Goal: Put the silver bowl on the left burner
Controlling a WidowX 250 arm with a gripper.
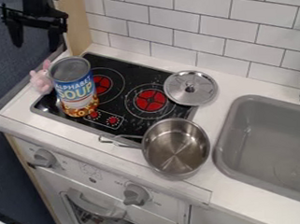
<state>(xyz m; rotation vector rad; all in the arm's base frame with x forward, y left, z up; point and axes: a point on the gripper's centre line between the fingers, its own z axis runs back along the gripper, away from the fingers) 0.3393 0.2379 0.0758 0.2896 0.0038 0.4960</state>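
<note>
Your black two-finger hand (35,38) hangs at the upper left, released, its fingers (54,39) spread wide. You have the round silver metal bowl (176,150) at the black stove top's (135,70) front right corner, near the grey sink (266,141) on the white tabletop (216,176).
</note>
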